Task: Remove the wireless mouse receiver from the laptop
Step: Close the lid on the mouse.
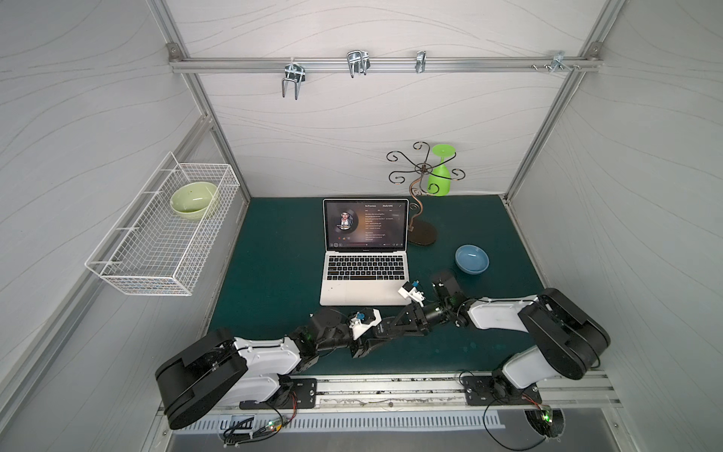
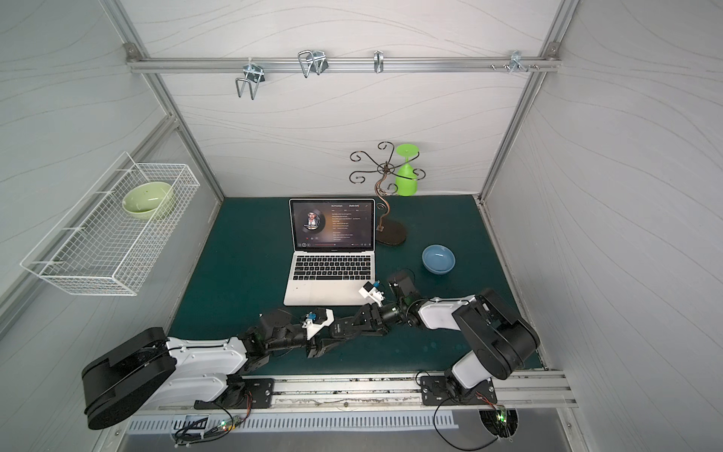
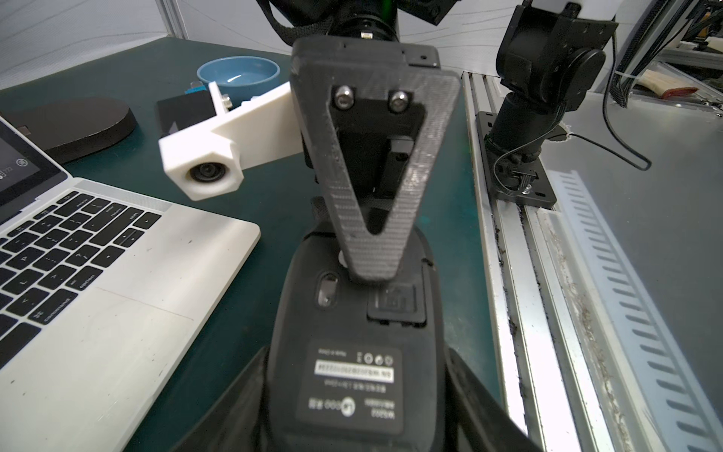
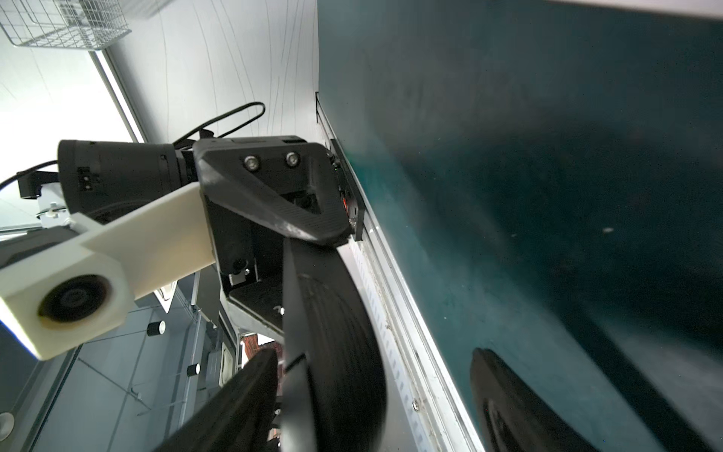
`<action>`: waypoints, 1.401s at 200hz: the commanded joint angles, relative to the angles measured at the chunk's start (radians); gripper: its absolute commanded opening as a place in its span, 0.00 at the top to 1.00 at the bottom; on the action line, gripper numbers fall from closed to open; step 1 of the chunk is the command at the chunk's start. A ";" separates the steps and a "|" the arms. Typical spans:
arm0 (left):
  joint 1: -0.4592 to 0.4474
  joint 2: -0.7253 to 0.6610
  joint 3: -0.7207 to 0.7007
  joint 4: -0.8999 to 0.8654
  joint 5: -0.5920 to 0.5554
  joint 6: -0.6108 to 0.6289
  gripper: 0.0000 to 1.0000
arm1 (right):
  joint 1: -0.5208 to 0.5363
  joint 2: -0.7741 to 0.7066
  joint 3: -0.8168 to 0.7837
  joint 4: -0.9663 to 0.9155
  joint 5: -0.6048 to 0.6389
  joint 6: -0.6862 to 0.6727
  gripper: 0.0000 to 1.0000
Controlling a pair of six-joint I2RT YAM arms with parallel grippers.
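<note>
The silver laptop (image 1: 364, 291) (image 2: 328, 291) (image 3: 117, 313) stands open mid-table, its screen lit. The wireless mouse receiver cannot be made out in any view. Just in front of the laptop's right corner, my left gripper (image 3: 354, 411) (image 1: 369, 344) is shut on a black mouse (image 3: 352, 352) (image 4: 336, 352), label side towards its camera. A small dark insert sits in a recess (image 3: 395, 303) on that side; what it is I cannot tell. My right gripper (image 4: 371, 371) (image 1: 387, 328) is open around the mouse's far end. One of its fingers (image 3: 371, 250) lies over the underside; the other finger (image 4: 508, 399) stands clear.
A blue bowl (image 1: 472, 259) sits right of the laptop. A curly metal stand (image 1: 422, 233) holding a green glass (image 1: 440, 172) rises behind it. A white wire basket (image 1: 156, 250) with a green bowl hangs on the left wall. An aluminium rail (image 1: 391, 387) borders the table's front.
</note>
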 commanded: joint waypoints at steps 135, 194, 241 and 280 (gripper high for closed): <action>0.003 -0.063 0.035 0.007 0.000 0.024 1.00 | -0.032 -0.122 -0.055 0.066 -0.066 0.076 0.36; 0.003 -0.047 0.041 0.010 0.012 0.024 1.00 | -0.005 -0.050 -0.057 0.150 -0.074 0.097 0.45; 0.003 -0.046 0.040 0.009 0.009 0.025 1.00 | 0.005 -0.022 -0.062 0.195 -0.072 0.111 0.60; 0.003 -0.040 0.044 0.005 0.017 0.024 1.00 | 0.009 -0.030 -0.060 0.174 -0.066 0.095 0.67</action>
